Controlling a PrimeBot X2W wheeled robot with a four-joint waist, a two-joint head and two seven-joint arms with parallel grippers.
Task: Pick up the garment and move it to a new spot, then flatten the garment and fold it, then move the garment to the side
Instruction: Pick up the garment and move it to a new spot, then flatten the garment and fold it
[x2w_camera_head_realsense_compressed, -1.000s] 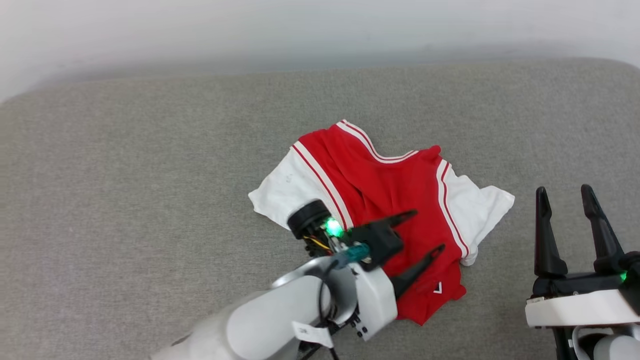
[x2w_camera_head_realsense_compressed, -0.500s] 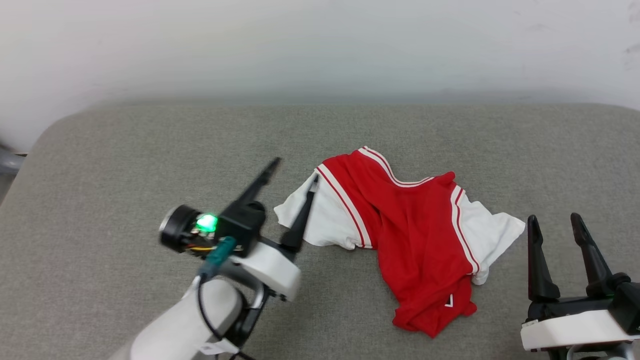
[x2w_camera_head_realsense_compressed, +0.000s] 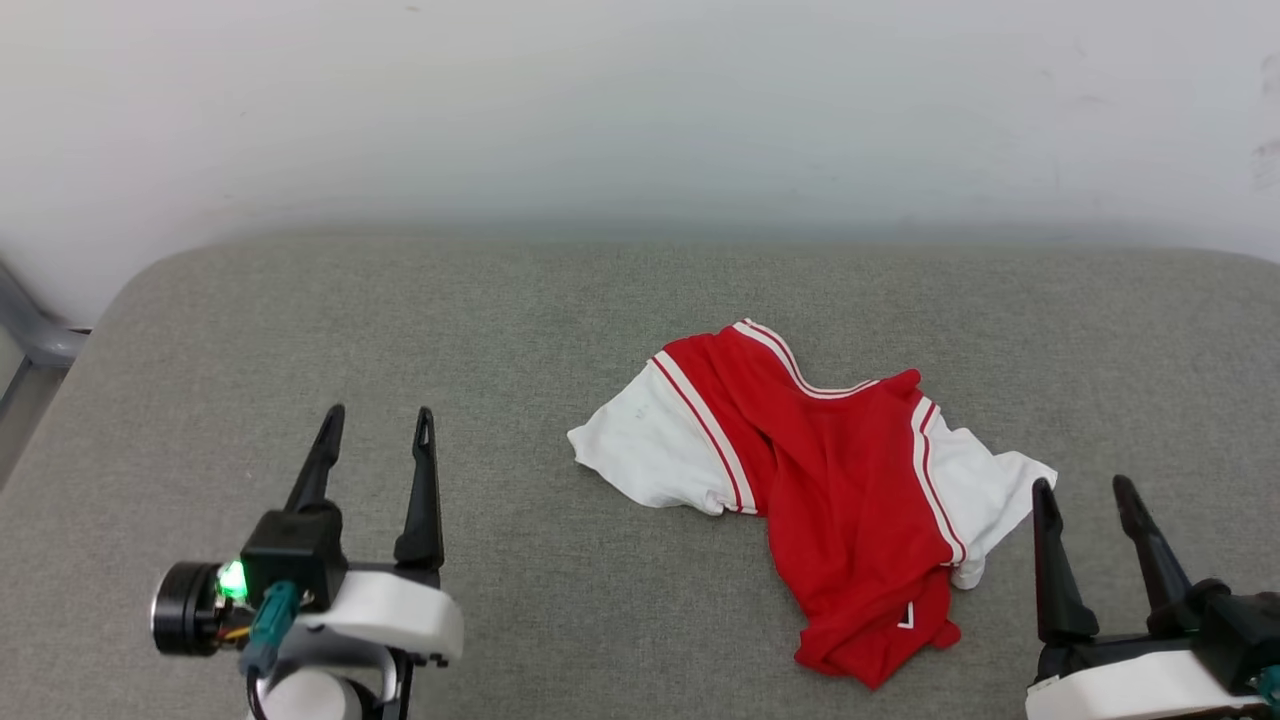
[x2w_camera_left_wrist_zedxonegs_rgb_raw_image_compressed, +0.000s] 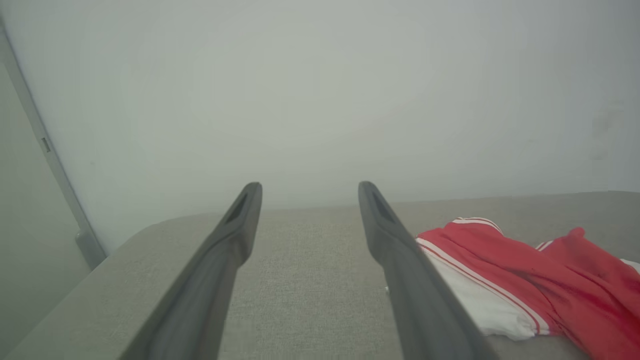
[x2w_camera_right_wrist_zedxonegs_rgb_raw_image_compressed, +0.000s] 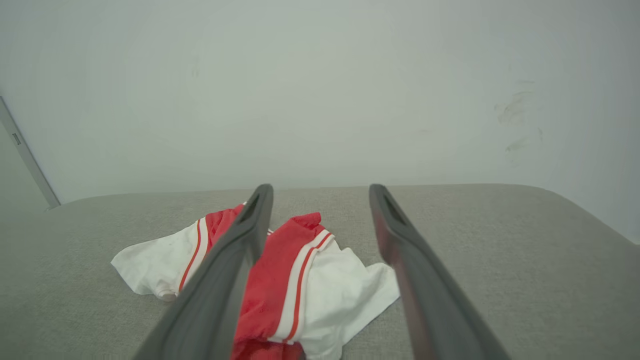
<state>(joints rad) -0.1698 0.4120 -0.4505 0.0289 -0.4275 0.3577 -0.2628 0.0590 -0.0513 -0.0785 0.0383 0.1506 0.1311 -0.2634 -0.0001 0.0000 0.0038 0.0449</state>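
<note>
While the red shirt (x2w_camera_head_realsense_compressed: 840, 500) with white sleeves lies crumpled on the grey cloth-covered table (x2w_camera_head_realsense_compressed: 400, 300), to the right of its middle, both hands are raised above the table at the near edge. The left hand (x2w_camera_head_realsense_compressed: 380, 415) is spread and empty, well apart from the shirt. The right hand (x2w_camera_head_realsense_compressed: 1082, 487) is spread and empty too, its fingertips near one white sleeve. A pale wall (x2w_camera_head_realsense_compressed: 600, 100) rises behind.

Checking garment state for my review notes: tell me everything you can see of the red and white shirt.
The garment is a soft red jersey shirt with white short sleeves, red-white striped trim at shoulders and neck, and a small white mark near the hem. It lies crumpled and unfolded, body twisted, sleeves spread, on the grey fabric surface. The left gripper and right gripper are open, not holding it.
</note>
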